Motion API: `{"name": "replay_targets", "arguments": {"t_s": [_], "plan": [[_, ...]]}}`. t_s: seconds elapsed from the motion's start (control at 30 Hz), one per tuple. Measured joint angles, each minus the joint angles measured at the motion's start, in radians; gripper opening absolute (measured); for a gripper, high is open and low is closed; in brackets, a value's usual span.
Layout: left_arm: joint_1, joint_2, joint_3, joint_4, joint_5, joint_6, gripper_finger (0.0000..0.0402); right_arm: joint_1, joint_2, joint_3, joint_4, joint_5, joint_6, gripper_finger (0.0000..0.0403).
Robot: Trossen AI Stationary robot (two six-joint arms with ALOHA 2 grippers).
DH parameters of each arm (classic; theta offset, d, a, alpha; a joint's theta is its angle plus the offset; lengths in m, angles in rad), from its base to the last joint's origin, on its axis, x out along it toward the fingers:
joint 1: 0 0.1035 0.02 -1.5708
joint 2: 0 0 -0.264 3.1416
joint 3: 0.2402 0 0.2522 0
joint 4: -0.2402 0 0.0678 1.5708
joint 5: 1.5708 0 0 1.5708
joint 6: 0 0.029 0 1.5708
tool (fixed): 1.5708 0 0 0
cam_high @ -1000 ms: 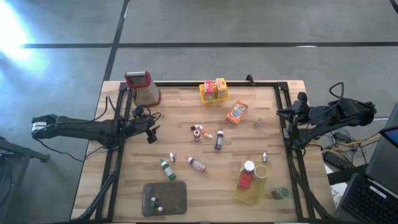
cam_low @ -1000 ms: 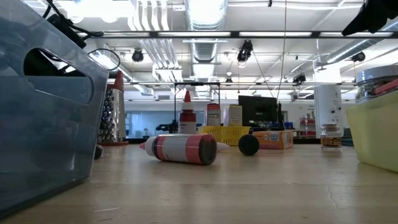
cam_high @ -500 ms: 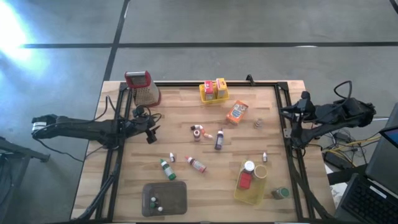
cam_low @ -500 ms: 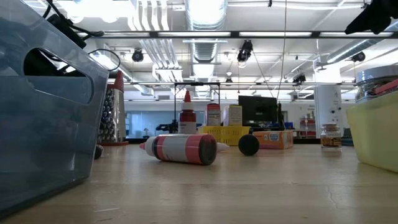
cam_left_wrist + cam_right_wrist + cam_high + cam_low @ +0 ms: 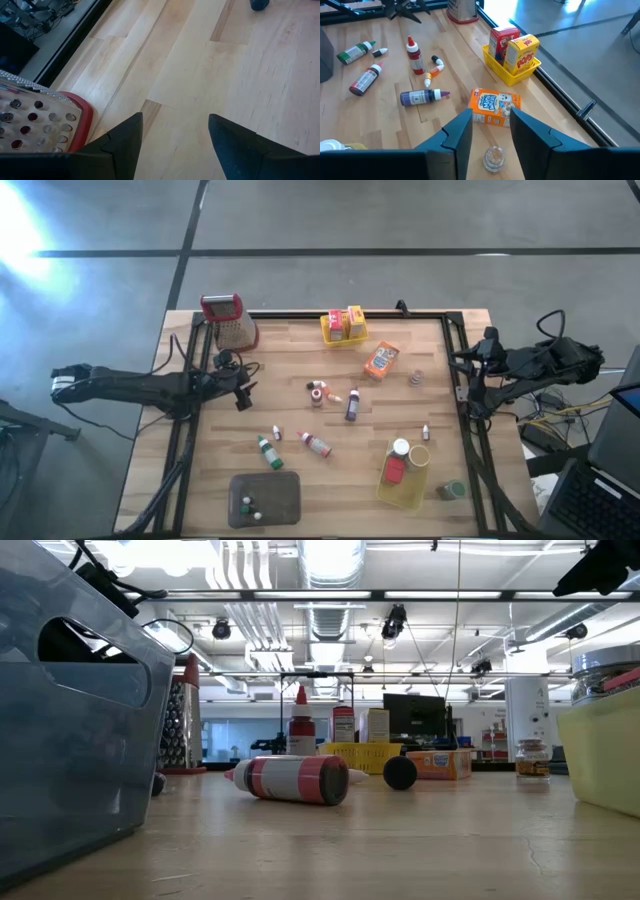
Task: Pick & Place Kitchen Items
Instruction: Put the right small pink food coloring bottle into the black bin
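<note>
While both end effectors gape | orange box (image 5: 495,106) lies flat | purple bottle (image 5: 423,96) toppled

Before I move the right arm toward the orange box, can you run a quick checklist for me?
1. Right pincer open and empty: ok.
2. Orange box lying free on the table, nothing on it: ok.
3. Small glass jar sits between pincer and box, may get bumped: not ok.
4. Purple bottle apart from the box: ok.
5. Left pincer open, parked near the grater, far from the box: ok.
</note>
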State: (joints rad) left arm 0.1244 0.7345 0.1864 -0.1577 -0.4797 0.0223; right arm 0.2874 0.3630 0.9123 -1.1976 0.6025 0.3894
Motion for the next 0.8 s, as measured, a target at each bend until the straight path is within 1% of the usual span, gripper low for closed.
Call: {"name": "replay_targets", "arguments": {"t_s": [0.8], "plan": [[0.0, 0.0, 0.0, 0.0, 0.0, 0.0, 0.0232, 0.0, 0.0, 0.0, 0.0, 0.0, 0.0, 0.0196]]}}
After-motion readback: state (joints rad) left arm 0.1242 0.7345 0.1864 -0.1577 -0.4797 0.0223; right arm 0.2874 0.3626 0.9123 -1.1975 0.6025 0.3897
